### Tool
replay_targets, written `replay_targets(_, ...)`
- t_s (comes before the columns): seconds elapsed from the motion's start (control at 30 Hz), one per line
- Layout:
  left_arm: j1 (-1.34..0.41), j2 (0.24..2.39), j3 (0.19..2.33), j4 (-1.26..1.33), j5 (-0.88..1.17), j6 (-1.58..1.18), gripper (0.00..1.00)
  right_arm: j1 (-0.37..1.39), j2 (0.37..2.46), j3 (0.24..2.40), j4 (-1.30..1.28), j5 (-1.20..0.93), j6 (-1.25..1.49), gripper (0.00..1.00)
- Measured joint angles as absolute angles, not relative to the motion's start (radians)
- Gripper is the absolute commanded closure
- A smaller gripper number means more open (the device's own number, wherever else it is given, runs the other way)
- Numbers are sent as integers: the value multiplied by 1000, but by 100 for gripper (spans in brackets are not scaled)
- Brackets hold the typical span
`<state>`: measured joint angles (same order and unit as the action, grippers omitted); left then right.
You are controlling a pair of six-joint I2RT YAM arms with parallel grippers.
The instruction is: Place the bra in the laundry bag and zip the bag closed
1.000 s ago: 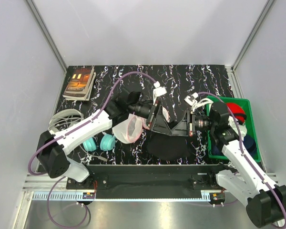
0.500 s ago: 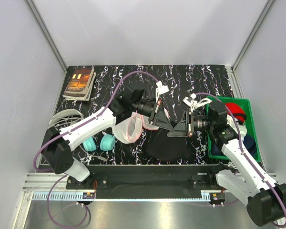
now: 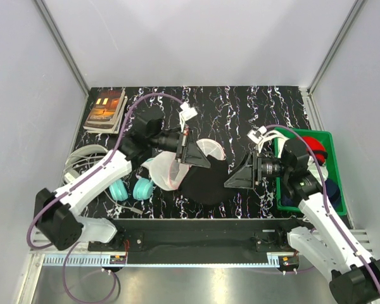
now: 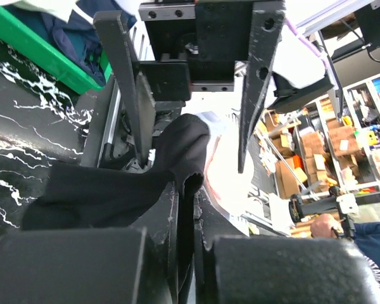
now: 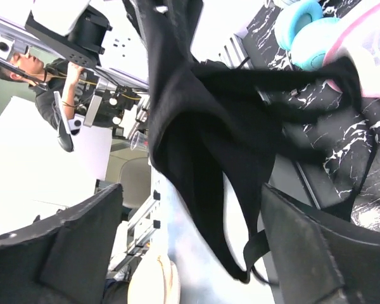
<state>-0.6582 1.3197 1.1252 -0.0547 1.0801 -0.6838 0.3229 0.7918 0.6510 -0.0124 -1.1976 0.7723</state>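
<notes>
The bra (image 3: pixel 206 185) is a limp black cloth hanging low over the table's middle. My left gripper (image 3: pixel 204 162) is shut on its upper edge. In the left wrist view a fold of the bra (image 4: pixel 183 149) is pinched between the closed fingers (image 4: pixel 158 234). The laundry bag (image 3: pixel 166 172) lies open just left of the bra, with its second white mesh half (image 3: pixel 209 148) behind the gripper. My right gripper (image 3: pixel 230 182) stands open just right of the bra, holding nothing. In the right wrist view the bra (image 5: pixel 202 139) hangs in front of the spread fingers (image 5: pixel 82 244).
Teal headphones (image 3: pixel 130 190) lie left of the bag. Two books (image 3: pixel 106 109) sit at the back left, and a white coil (image 3: pixel 84 158) at the left edge. A green bin (image 3: pixel 335 166) with red and dark clothes stands at the right.
My left gripper shut on the bra and drew it left toward the bag. My right gripper opened, let go of the bra and stayed in place.
</notes>
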Motion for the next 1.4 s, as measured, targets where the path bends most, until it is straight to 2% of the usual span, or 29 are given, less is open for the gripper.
replay_targets(0.13, -630, 1266, 1105, -36, 1087, -722, 100, 323, 768, 654, -30, -1193, 749, 0)
replay_targets(0.23, -603, 1240, 1100, -33, 1067, -761, 100, 325, 763, 702, -161, -1130, 676, 0)
replay_targets(0.37, -581, 1227, 1189, -236, 956, -670, 100, 326, 805, 850, -372, -949, 591, 0)
replay_targets(0.57, -576, 1222, 1350, -435, 852, -517, 100, 326, 807, 915, -517, -848, 546, 0)
replay_targets(0.9, -580, 1259, 1406, -552, 820, -440, 100, 326, 809, 916, -606, -933, 548, 0)
replay_targets(1.4, -699, 1314, 1473, -527, 875, -457, 100, 347, 889, 841, -468, -1074, 583, 0)
